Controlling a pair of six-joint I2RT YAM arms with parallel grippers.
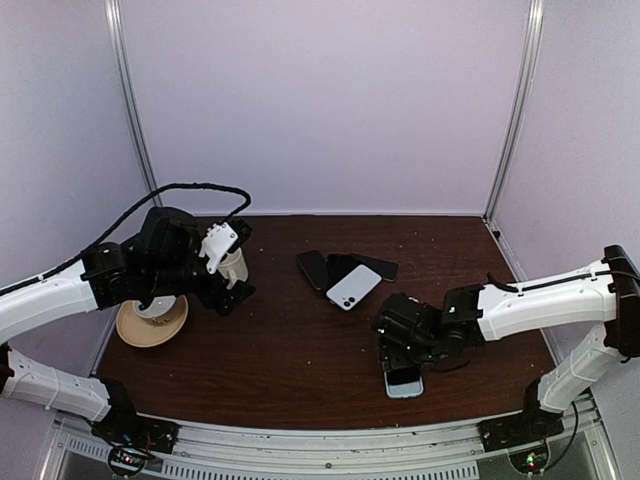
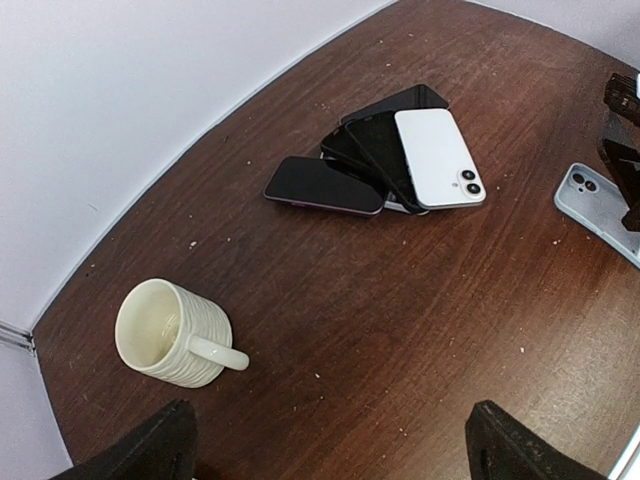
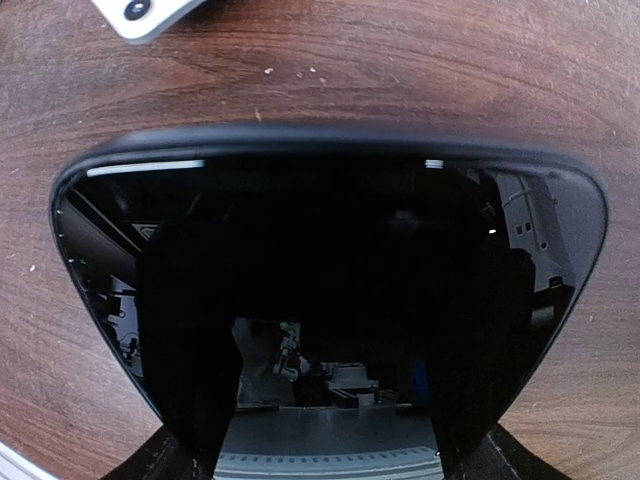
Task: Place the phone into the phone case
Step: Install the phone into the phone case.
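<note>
A black phone (image 3: pixel 330 300) fills the right wrist view, its glossy screen facing the camera. My right gripper (image 3: pixel 325 462) is shut on it, one finger at each long edge. In the top view that gripper (image 1: pixel 400 350) hangs low at the front right of the table. The light blue phone case (image 1: pixel 404 383) lies flat directly under it. The case's camera corner (image 2: pixel 598 205) shows at the right edge of the left wrist view. My left gripper (image 2: pixel 335 450) is open and empty over the left side of the table (image 1: pixel 300 350), beside a cream mug (image 2: pixel 172 334).
Several phones lie fanned in a pile at mid-table: a white one (image 1: pixel 353 287) on top of black ones (image 1: pixel 315 268). The white phone's corner (image 3: pixel 140 12) lies just beyond the held phone. A tan saucer (image 1: pixel 152 322) sits at the left edge under the left arm.
</note>
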